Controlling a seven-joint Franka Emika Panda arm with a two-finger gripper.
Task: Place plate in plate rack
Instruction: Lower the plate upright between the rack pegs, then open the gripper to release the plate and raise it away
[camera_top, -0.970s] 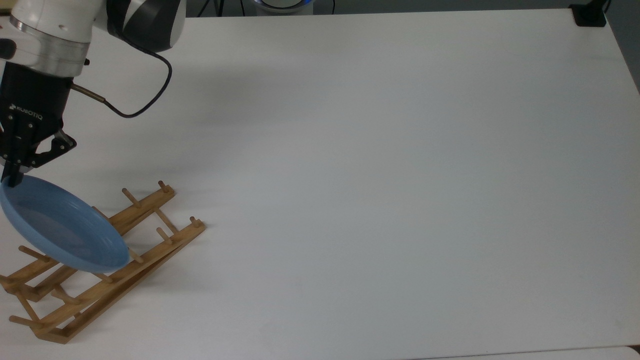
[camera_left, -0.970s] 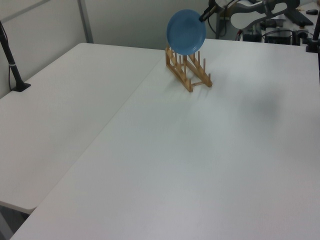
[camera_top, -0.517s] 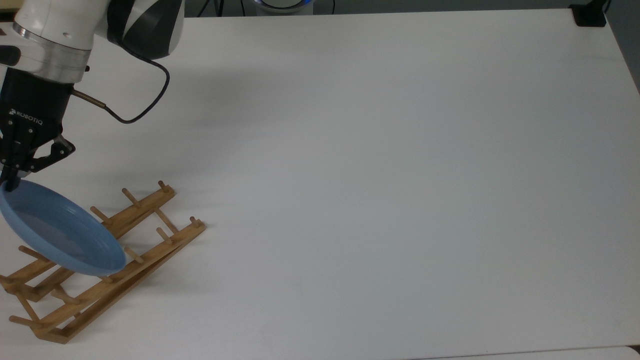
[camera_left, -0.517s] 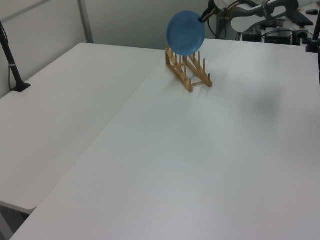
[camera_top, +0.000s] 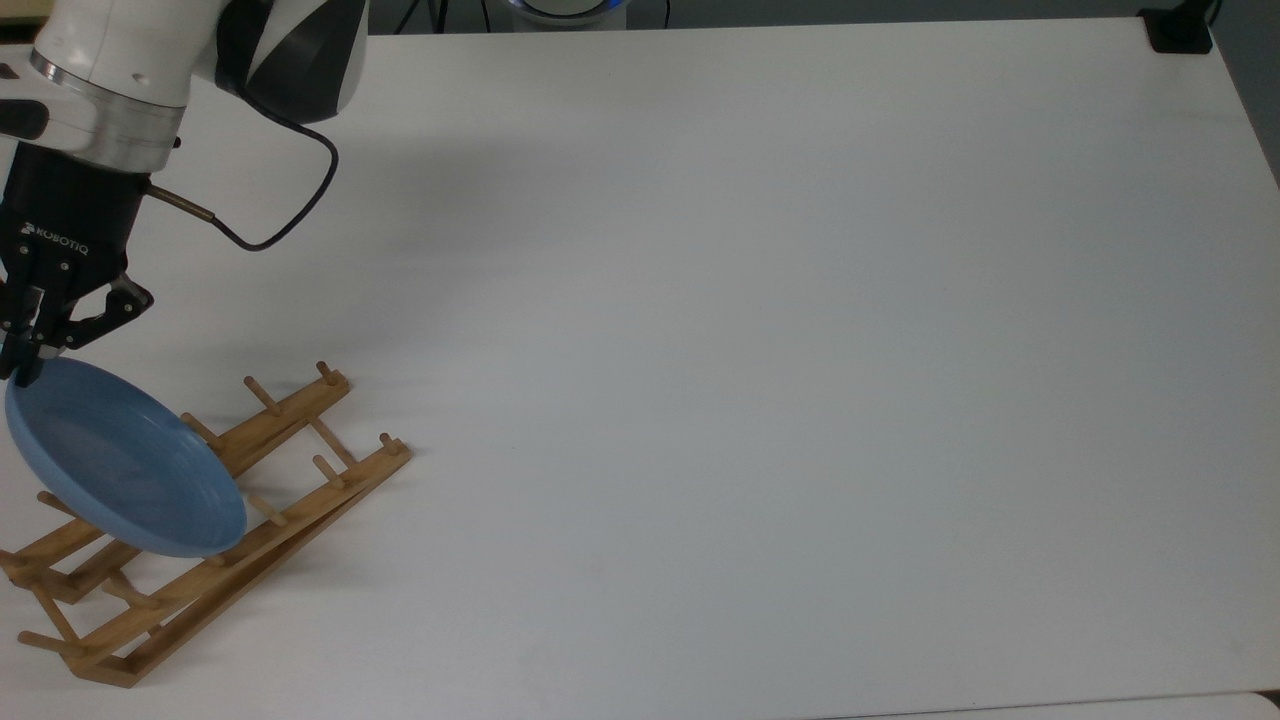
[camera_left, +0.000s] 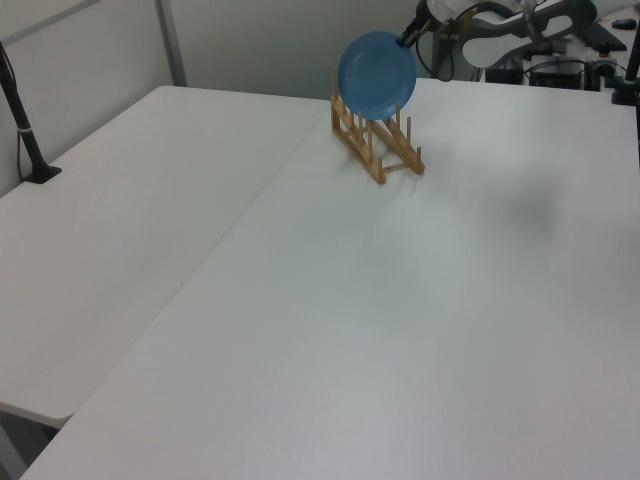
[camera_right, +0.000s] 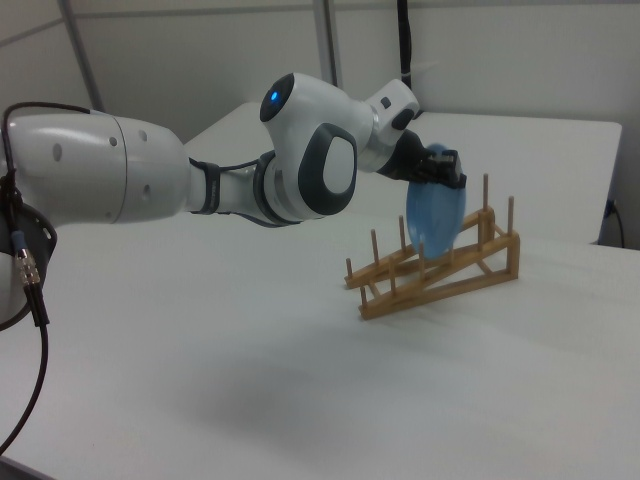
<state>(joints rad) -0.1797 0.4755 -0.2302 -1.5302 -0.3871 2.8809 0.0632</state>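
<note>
Compared with the frames a moment earlier, the plate (camera_top: 120, 460) has been drawn slightly toward the top view's left and tipped more upright, so that more of the rack's pegs stand uncovered beside it.

From the top view, the fingers (camera_top: 22, 362) are seen opening at the plate's upper rim, and the plate hangs directly below them, tilted, over the plate rack (camera_top: 300, 470). Whether its lower edge touches a rail cannot be told. The rest of the worktop (camera_top: 760, 340) lies well apart.

From the left view, the plate (camera_left: 376, 74) is held face-on above the rack (camera_left: 377, 145), with the grip at its upper right rim and its lower edge reaching down among the pegs.

From the right view, the plate (camera_right: 435, 220) is seen nearly edge-on, hanging below the fingers (camera_right: 441, 170) and between the upright pegs of the rack (camera_right: 440, 272).

The insertion step is judged to be in hand. The rim is now being let go, with the plate's lower edge down among the pegs.
</note>
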